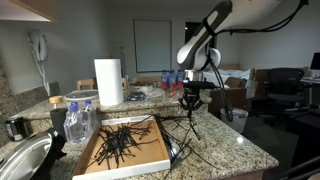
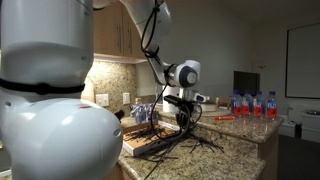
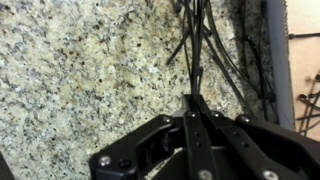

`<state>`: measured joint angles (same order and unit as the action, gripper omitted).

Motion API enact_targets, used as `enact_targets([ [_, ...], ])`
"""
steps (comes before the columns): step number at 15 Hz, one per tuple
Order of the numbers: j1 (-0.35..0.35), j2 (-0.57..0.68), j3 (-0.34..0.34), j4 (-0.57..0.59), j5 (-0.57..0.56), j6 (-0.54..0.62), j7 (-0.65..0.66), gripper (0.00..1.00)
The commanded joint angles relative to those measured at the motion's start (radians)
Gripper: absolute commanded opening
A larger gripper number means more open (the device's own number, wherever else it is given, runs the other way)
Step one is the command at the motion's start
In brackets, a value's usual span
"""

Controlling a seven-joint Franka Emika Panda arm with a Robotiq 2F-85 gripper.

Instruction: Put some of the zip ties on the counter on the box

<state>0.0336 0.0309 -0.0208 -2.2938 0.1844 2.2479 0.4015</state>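
Zip ties (image 3: pixel 191 60) pinched in claw (image 3: pixel 193 99).

Wrist view: zip ties (image 3: pixel 200 40) run off top edge; gripper (image 3: pixel 193 102) body cut at bottom. Exterior view: blurred robot base (image 2: pixel 45 110) hides part of counter (image 2: pixel 235 152).

A tall white roll of paper towel (image 1: pixel 108 82) stands upright near the middle in an exterior view. At seven o'clock from it stand two clear plastic (image 1: pixel 80 122) bottles. Further at seven o'clock is a round shiny metal lid (image 1: pixel 22 160). At three o'clock from the roll stand small clear plastic bottles with red labels (image 1: pixel 172 77), and far beyond them a black office chair (image 1: pixel 285 85). A white wall telephone (image 1: pixel 38 50) hangs at ten o'clock. In an exterior view, brown wooden cupboards (image 2: pixel 115 35) hang at eleven o'clock of the picture.
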Motion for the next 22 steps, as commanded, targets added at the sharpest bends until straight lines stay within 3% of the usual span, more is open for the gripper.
enact_targets([
  [1,0.009,-0.089,0.033,0.038,-0.032,-0.069,0.03,0.02],
  [7,0.07,-0.03,0.128,0.236,0.024,-0.043,0.105,0.02],
  [12,0.158,0.136,0.196,0.422,-0.052,-0.034,0.287,0.02],
  [17,0.25,0.344,0.179,0.641,-0.108,-0.084,0.436,0.02],
  [22,0.3,0.476,0.144,0.763,-0.114,-0.126,0.492,0.02],
])
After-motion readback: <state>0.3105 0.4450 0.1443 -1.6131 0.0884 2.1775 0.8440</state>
